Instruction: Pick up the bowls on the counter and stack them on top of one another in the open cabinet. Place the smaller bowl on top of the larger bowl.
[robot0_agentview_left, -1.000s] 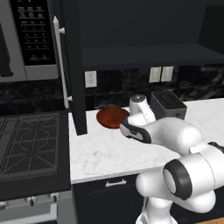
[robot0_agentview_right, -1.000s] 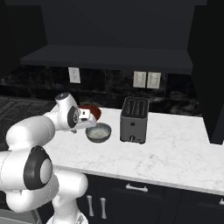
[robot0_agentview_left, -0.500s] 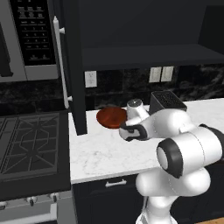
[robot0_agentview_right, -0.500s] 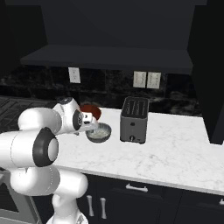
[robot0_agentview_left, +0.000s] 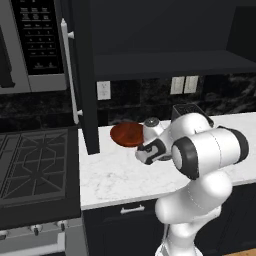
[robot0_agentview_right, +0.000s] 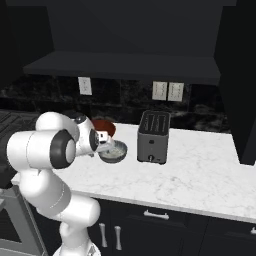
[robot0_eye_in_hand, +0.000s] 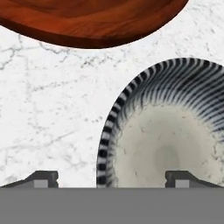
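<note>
The smaller bowl (robot0_eye_in_hand: 170, 135), grey with a striped rim and a pale inside, sits on the white counter (robot0_eye_in_hand: 52, 109) directly under my hand. My gripper (robot0_eye_in_hand: 111, 180) is open and straddles the bowl's near rim, one fingertip (robot0_eye_in_hand: 181, 178) over the inside and the other over the marble. Just beyond lies the larger bowl (robot0_eye_in_hand: 87, 22), reddish-brown and glossy. From the right base, the smaller bowl (robot0_agentview_right: 115, 151) rests in front of the larger bowl (robot0_agentview_right: 103, 127), with the gripper (robot0_agentview_right: 104, 147) at its left edge. From the left base, the larger bowl (robot0_agentview_left: 127, 135) shows beside the gripper (robot0_agentview_left: 145, 155); my arm hides the smaller one.
A dark toaster (robot0_agentview_right: 153, 136) stands right of the bowls. The open cabinet's shelf (robot0_agentview_left: 165, 62) hangs above, and its door (robot0_agentview_left: 82, 75) with a silver handle (robot0_agentview_left: 67, 75) juts out on the left. A stovetop (robot0_agentview_left: 35, 165) and a microwave (robot0_agentview_left: 30, 45) lie further left.
My arm has folded forward and brought the hand down and closer to the counter, over the smaller bowl's rim. Both bowls stay where they were.
</note>
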